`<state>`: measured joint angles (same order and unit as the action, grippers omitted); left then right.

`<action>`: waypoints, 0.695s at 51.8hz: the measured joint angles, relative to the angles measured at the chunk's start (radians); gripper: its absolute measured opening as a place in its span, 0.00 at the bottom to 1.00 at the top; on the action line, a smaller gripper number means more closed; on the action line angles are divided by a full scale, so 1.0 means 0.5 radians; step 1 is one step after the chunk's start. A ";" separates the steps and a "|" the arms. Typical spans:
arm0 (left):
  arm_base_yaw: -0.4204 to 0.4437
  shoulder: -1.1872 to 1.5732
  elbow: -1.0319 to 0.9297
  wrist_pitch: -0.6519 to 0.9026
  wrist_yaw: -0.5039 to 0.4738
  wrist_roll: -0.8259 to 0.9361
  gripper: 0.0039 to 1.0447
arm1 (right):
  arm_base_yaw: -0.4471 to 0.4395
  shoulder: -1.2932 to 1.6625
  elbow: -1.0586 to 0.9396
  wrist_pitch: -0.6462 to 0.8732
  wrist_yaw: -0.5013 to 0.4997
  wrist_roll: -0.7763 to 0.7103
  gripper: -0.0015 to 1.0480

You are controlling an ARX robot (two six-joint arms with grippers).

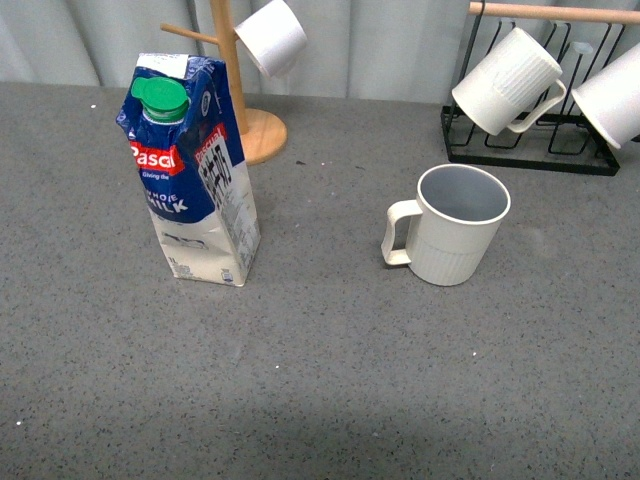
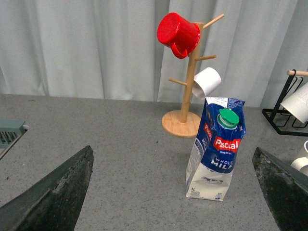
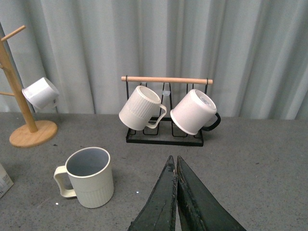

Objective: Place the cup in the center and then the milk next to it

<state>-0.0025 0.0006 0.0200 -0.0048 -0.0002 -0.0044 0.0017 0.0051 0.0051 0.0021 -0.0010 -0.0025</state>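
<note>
With cup [image 1: 450,240] near centre [image 1: 330,300], I judged spread left gripper [image 2: 172,150] should take milk [image 1: 195,180] mid-body, land it upright at cup's 9 o'clock; right gripper [image 3: 174,159] was pressed together.

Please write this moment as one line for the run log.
cup: upright, unheld | milk: upright, apart from cup | left end effector: open | right end effector: shut
</note>
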 joint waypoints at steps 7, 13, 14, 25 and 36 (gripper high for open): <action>0.000 0.000 0.000 0.000 0.000 0.000 0.94 | 0.000 0.000 0.000 -0.002 0.000 -0.001 0.10; -0.064 0.135 0.045 -0.188 -0.303 -0.086 0.94 | 0.000 -0.002 0.000 -0.002 0.000 -0.002 0.26; -0.068 0.179 0.046 -0.198 -0.333 -0.103 0.94 | 0.000 -0.002 0.000 -0.002 0.000 -0.001 0.30; -0.074 0.623 0.050 0.190 -0.221 -0.179 0.94 | 0.000 -0.002 0.000 -0.003 0.000 -0.002 0.67; -0.175 1.273 0.069 0.668 -0.002 -0.315 0.94 | 0.000 -0.002 0.000 -0.003 0.000 -0.001 0.91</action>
<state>-0.0898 0.6369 0.0547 0.3290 -0.0013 -0.1619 0.0017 0.0040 0.0051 0.0006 -0.0010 -0.0029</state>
